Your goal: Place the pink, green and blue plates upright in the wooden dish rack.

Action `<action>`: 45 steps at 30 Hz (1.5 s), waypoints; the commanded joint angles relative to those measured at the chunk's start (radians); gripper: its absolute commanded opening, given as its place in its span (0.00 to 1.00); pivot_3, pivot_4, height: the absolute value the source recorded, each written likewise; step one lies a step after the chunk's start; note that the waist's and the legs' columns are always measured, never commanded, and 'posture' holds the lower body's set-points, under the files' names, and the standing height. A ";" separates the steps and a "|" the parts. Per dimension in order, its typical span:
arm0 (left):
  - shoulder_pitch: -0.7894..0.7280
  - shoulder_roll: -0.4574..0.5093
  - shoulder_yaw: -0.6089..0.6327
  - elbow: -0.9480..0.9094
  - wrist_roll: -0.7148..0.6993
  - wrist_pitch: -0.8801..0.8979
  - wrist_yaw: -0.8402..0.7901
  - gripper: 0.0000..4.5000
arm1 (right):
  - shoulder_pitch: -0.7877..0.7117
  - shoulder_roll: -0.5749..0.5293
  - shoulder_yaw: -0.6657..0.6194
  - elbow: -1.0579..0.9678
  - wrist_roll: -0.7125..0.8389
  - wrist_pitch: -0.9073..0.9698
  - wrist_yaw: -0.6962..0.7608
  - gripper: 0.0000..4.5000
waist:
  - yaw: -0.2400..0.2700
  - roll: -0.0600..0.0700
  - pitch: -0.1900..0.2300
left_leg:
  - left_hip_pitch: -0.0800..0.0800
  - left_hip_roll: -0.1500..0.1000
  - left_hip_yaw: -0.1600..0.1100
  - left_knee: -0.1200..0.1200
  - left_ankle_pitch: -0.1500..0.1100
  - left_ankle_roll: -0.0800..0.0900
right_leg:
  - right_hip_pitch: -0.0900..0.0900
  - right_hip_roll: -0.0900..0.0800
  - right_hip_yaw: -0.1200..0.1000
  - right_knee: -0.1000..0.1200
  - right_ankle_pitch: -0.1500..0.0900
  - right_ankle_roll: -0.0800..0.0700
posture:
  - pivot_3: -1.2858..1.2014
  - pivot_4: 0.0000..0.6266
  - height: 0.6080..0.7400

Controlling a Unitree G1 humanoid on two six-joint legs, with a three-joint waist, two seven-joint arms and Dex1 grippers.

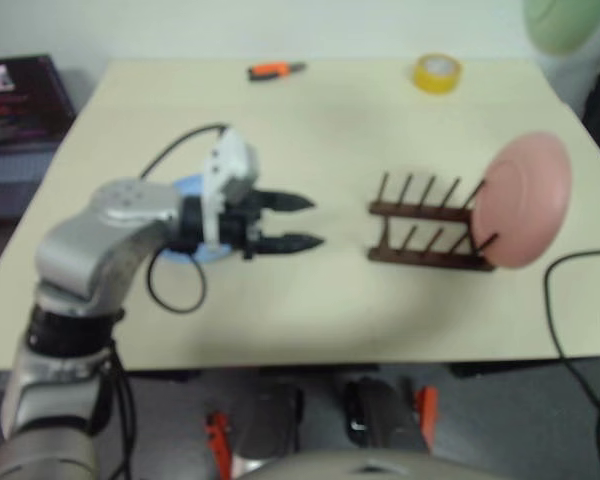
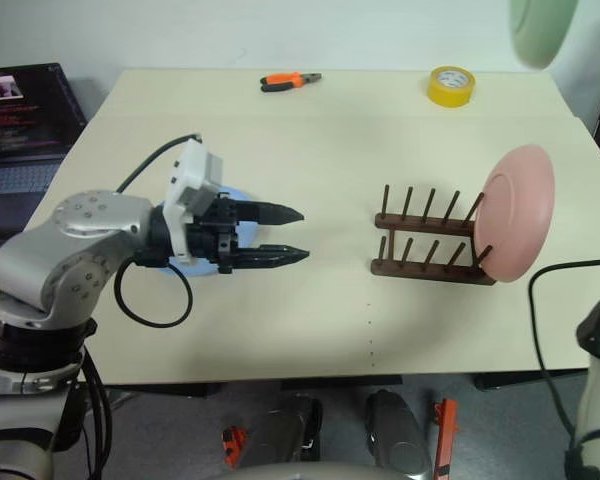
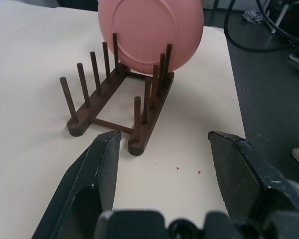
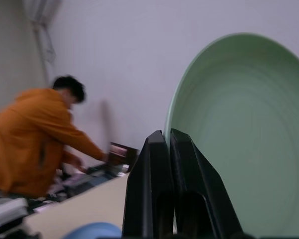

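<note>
The pink plate (image 2: 518, 212) stands upright at the right end of the wooden dish rack (image 2: 425, 245), leaning between the last pegs. The green plate (image 2: 540, 28) hangs high over the table's far right corner. My right gripper (image 4: 167, 137) is shut on the green plate's (image 4: 239, 134) rim. The blue plate (image 1: 187, 186) lies flat on the table at the left, mostly hidden under my left arm. My left gripper (image 2: 295, 233) hovers open and empty above the table, pointing at the rack (image 3: 104, 107) and the pink plate (image 3: 149, 30), well short of them.
Orange pliers (image 2: 290, 80) and a yellow tape roll (image 2: 450, 85) lie near the table's far edge. An open laptop (image 2: 25, 105) sits beyond the left edge. A black cable (image 2: 540, 300) loops at the right. A person in orange (image 4: 35, 144) bends over another table.
</note>
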 commanded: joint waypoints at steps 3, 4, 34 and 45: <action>0.010 0.021 0.052 -0.054 -0.026 0.010 0.011 0.68 | 0.072 0.048 -0.151 -0.074 0.254 0.128 -0.162 0.01 | 0.003 0.000 0.000 | -0.002 0.000 0.000 0.000 0.001 -0.001 | -0.002 0.000 -0.001 0.000 0.000 0.000 | 0.52 0.24 1.00; 0.013 0.022 0.054 -0.057 -0.026 0.013 0.013 0.68 | 0.103 0.054 -0.162 -0.092 0.283 0.144 -0.189 0.01 | 0.004 0.000 0.000 | -0.002 0.000 -0.001 0.000 0.001 -0.001 | -0.002 0.000 -0.001 0.000 0.000 0.000 | 0.52 0.24 1.00; -0.009 0.006 0.033 -0.033 -0.025 0.018 -0.004 0.68 | 0.525 0.106 -0.067 -0.361 0.851 -0.041 -0.644 0.01 | -0.019 0.000 0.000 | 0.001 0.001 0.002 0.001 -0.001 0.004 | -0.001 0.000 0.000 0.005 0.001 0.000 | 0.52 0.24 1.00; -0.011 0.005 0.029 -0.028 -0.024 0.017 -0.004 0.68 | 0.616 0.114 -0.021 -0.411 0.909 -0.123 -0.679 0.01 | -0.020 0.000 0.000 | 0.001 0.001 0.002 0.001 -0.001 0.004 | -0.001 0.000 0.000 0.005 0.001 0.001 | 0.52 0.24 1.00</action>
